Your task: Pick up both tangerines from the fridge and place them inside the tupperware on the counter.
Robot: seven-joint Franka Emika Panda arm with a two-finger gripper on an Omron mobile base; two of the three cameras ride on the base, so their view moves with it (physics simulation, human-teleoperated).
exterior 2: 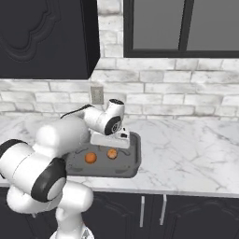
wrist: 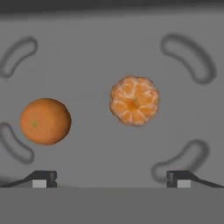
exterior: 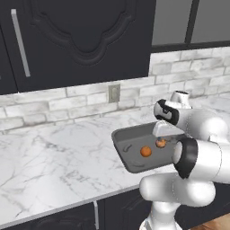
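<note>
While the arm hides the tupperware's near corner, the spread end effector hovers over both tangerines

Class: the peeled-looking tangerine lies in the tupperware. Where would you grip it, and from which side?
Grip the segmented tangerine across its round middle, from straight above: it lies free on the tupperware floor, apart from the smooth tangerine.

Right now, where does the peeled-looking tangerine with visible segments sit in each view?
Left base view: segmented tangerine lies right of centre in the tupperware, partly under the hand, right of the smooth tangerine.
Right base view: segmented tangerine is left of centre, right of the smooth one.
Hand view: it is just right of centre.
Shared landmark: the smooth tangerine on its left.
</note>
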